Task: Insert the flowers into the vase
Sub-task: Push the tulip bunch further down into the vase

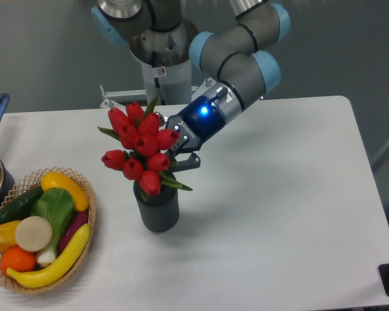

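The flowers (140, 146) look like shiny red plastic. The vase (157, 207) is dark, dull and ribbed. The basket (85, 194) is rough woven wicker. The table (279, 214) is smooth white.

The arm (236, 61) is built of grey metal tubes with pale blue caps at the joints, and a black gripper (185, 152) with a glowing blue light and dark jaws.

Stems and vase (157, 208) mouth behind the flowers (141, 146); jaws mostly hidden.
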You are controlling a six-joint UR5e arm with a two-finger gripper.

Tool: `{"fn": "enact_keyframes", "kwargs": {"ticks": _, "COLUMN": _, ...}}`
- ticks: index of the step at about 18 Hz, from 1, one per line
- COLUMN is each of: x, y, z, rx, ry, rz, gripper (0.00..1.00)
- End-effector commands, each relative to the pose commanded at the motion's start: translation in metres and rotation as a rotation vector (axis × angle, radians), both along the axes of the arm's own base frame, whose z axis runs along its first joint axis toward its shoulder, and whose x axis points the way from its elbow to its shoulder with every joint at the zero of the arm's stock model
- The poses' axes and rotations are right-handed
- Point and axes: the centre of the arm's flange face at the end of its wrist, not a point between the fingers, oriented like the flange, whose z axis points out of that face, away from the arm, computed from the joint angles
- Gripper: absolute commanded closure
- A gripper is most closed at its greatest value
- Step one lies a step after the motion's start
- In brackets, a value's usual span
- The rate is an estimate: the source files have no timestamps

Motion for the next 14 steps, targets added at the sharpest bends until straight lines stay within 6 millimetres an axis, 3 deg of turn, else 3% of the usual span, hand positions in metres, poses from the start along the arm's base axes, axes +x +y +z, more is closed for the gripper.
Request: {"fn": "enact_keyframes", "kwargs": {"ticks": 14, "x": -0.005, "y": -0.003, "z": -0.027, "rx": -0.092, "ry": 0.003, "rz": 0.019, "gripper": 0.81}}
